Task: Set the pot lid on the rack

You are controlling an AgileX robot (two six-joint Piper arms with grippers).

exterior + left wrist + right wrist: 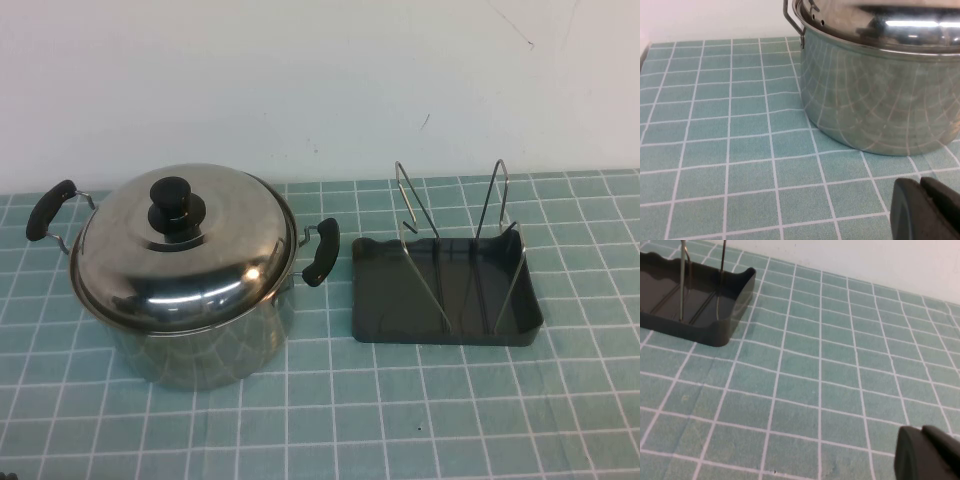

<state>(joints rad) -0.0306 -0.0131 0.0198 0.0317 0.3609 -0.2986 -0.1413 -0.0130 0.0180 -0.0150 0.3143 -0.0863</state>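
Three views, each giving something different. High view: the pot lid (185, 245) sits closed on the steel pot (200, 330), black knob (175, 205) at the centre, black side handles (321, 251) sticking out either side of the pot. The rack (445, 290) stands just beside the pot, on the side of the robot's right arm, apart from the nearer pot handle, not touching. Two silver wire loops (500, 195) rise from the rack's dark tray. No arm or gripper shows in this view.

Left wrist view: only here the left gripper (927, 210) appears, as a dark finger tip low at the frame corner, near the pot wall and above the mat. Its fingers look pressed together, nothing held. The pot side fills much of the frame, lid edge (880, 22) seen at the rim, tile lines mirrored in the steel.

Right wrist view: only here the right gripper (930, 455) appears, dark tip at the frame corner, well apart from the rack, over bare mat. Fingers look closed, nothing held. One corner of the rack (715, 315) with two wire stems shows; pot is out of this view.

Surface: teal-green mat (400, 410) with white grid lines, under pot and rack. Behind the pot, a plain white wall (300, 80) with a few faint marks.
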